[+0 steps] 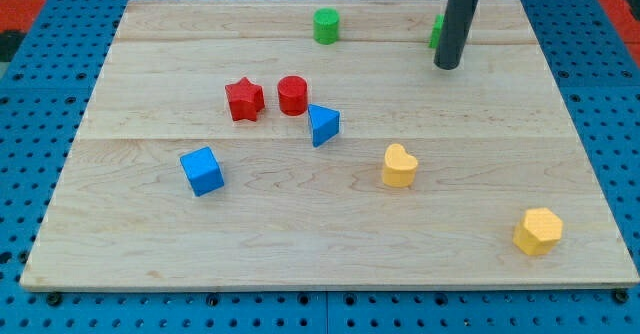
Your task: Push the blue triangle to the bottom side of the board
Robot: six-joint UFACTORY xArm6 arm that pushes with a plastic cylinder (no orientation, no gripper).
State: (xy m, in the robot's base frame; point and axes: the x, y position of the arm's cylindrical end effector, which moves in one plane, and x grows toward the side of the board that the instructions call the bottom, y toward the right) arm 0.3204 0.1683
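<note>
The blue triangle (pixel 322 125) lies near the middle of the wooden board (pixel 150 234), just to the right of a red cylinder (pixel 292 95). My tip (pixel 446 66) is at the view's upper right, well above and to the right of the triangle, apart from it. The rod comes down from the top edge and hides most of a green block (pixel 436 32) behind it.
A red star (pixel 244 100) sits left of the red cylinder. A blue cube (pixel 202 170) lies lower left. A yellow heart-like block (pixel 399 166) lies right of centre. A yellow hexagon (pixel 538 231) is at the lower right. A green cylinder (pixel 326 26) is near the top edge.
</note>
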